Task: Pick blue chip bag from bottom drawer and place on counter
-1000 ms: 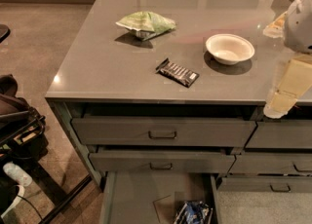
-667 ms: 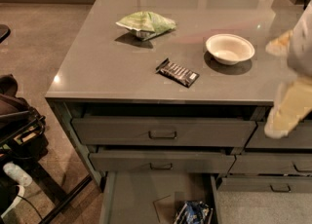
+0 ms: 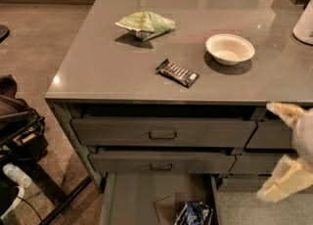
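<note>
**Camera view.** The counter (image 3: 122, 67) fills the upper half of the scene. On it lie a pale green bag (image 3: 145, 24) at the far left, a black bar wrapper (image 3: 177, 73) near the middle and a white bowl (image 3: 230, 49) to its right. Below the near edge are two closed drawers with dark handles (image 3: 162, 134). Beneath them the bottom drawer (image 3: 132, 194) stands pulled out toward the viewer.

The blue chip bag (image 3: 193, 214) lies on the drawer floor at the near right, just beside a square paper scrap (image 3: 164, 204) on its left. It is partly cut off by the lower border and nothing grips it.

The gripper (image 3: 276, 153) appears at the right margin, motion-blurred, in front of the right-hand drawer fronts. Its two pale fingers are spread wide, one above the other, with nothing between them.

*Change.* A second ago the gripper hung at counter height, to the right of the white bowl. It has since dropped below the counter edge to the level of the drawers. The items on the counter and the blue chip bag have not moved.

*Meaning for the task.* The descent reads as the approach to the pick, and no grasp has begun. The gripper is right of and above the blue chip bag, so a further move left and down into the bottom drawer seems required, passing clear of the drawer's right wall.
</note>
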Robot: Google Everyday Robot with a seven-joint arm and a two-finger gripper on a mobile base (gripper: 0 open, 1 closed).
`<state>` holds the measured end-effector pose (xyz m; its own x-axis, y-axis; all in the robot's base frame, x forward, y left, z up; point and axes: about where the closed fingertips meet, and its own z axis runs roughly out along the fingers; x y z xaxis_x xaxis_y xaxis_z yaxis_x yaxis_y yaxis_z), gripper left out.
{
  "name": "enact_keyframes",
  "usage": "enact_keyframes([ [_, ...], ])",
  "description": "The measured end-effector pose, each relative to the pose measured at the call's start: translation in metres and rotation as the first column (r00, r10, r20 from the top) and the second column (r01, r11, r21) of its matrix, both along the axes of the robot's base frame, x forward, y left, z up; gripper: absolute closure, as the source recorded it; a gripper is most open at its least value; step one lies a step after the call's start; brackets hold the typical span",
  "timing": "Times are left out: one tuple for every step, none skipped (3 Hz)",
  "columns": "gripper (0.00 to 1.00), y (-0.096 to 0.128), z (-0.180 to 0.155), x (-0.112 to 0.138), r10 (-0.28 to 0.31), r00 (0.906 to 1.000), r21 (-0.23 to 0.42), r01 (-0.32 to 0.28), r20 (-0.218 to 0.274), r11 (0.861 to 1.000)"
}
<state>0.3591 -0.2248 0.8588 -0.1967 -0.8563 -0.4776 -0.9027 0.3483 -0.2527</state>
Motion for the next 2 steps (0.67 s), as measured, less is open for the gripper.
enact_keyframes([
  [0.0,-0.006,-0.096,-0.023,-0.109,0.9926,0.192,0.117,-0.054,0.974],
  [0.0,-0.012,-0.148,-0.035,-0.176,0.9772,0.249,0.201,-0.119,0.947],
])
